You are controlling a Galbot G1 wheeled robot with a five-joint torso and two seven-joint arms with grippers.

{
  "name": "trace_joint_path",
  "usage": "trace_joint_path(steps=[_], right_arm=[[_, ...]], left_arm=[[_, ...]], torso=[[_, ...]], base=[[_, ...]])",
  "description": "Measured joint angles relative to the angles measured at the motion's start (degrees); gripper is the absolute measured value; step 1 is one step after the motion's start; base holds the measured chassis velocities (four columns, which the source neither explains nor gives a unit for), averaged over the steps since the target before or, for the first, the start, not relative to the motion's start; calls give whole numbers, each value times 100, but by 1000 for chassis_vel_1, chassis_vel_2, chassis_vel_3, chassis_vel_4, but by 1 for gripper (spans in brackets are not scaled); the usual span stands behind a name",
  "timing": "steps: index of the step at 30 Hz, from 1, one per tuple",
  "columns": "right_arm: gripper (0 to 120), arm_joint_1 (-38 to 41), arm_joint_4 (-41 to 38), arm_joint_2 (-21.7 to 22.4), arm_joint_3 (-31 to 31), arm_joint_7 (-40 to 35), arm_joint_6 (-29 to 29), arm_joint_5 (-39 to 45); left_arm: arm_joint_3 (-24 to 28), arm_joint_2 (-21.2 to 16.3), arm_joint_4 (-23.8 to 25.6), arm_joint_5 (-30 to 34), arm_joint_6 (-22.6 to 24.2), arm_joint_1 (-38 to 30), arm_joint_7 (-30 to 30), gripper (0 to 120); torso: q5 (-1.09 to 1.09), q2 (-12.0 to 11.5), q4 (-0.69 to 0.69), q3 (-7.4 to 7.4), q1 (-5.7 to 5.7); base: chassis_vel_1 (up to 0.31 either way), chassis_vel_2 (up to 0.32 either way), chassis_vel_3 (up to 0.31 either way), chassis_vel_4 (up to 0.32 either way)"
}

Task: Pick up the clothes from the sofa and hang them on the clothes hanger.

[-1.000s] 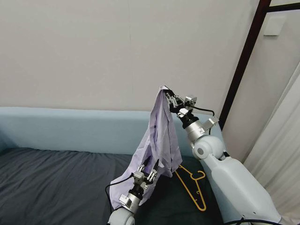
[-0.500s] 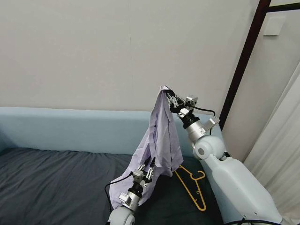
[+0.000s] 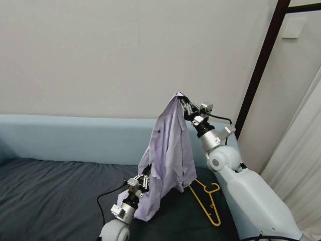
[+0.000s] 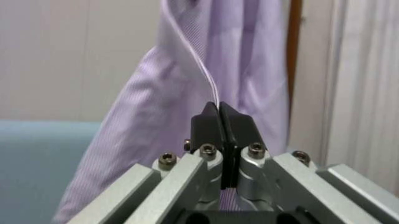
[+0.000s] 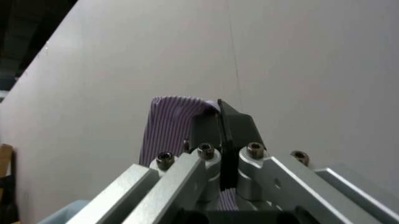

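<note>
A lavender striped shirt (image 3: 170, 145) hangs in the air over the sofa's right end. My right gripper (image 3: 183, 104) holds it up high, shut on its top fold; the right wrist view shows its pads (image 5: 234, 122) pinched on the striped cloth (image 5: 167, 126). Lower left, my left gripper (image 3: 144, 177) is shut on the shirt's left edge, partway down. In the left wrist view its fingertips (image 4: 209, 122) clamp a seam of the shirt (image 4: 249, 70). A yellow wire hanger (image 3: 204, 191) lies on the seat under the shirt.
The sofa has a dark grey seat (image 3: 55, 196) and a pale blue backrest (image 3: 65, 138) against a plain wall. A dark door frame (image 3: 258, 75) and a white curtain (image 3: 301, 165) stand to the right.
My left gripper has moved left and slightly up and shut on the shirt's left edge. The right gripper has held its place.
</note>
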State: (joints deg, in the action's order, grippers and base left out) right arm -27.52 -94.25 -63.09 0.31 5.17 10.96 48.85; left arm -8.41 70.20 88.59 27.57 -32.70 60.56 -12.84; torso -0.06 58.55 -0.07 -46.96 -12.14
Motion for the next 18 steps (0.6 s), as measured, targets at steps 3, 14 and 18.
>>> trace_joint_path(steps=[3, 14, 18], right_arm=[[0, 48, -9, 80, 93, -295, -57, -34], [0, 198, -109, 245, 317, -360, -89, 46], [0, 256, -173, 265, 415, -460, -83, 51]], left_arm=[[-152, -556, 522, 647, 92, -185, -829, 0], [-440, -2576, 1085, 2420, 678, -1740, -1966, 0], [-248, -3595, 679, 3128, 1113, -2793, -2870, 0]], torso=[[2, 0, -1, 0, 0], [3, 0, -1, 0, 0], [3, 0, 0, 0, -1]], base=[[0, 0, 0, 0], [0, 0, 0, 0], [0, 0, 0, 0]])
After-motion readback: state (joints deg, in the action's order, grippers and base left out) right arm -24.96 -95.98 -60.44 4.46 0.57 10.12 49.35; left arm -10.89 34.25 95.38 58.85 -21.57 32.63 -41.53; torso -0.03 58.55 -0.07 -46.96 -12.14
